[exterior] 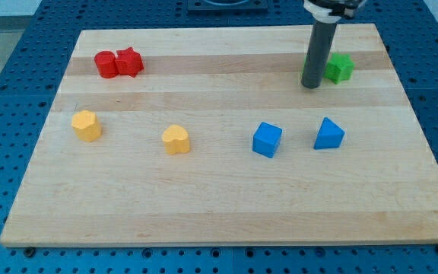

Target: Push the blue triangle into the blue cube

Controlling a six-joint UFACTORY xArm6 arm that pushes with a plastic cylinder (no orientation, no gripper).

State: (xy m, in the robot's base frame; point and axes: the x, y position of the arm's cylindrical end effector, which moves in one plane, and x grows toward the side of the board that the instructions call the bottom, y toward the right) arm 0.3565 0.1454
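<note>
The blue triangle (328,134) lies on the wooden board (226,213) right of centre. The blue cube (267,140) lies to its left, a small gap apart. My tip (311,87) rests on the board above the triangle toward the view's top, well clear of both blue blocks. It stands just left of a green block (340,68) and hides part of a second green piece behind the rod.
Two red blocks (118,63) touch each other at the view's top left. A yellow block (87,125) sits at the left and a yellow heart-like block (176,140) left of centre. A blue perforated table surrounds the board.
</note>
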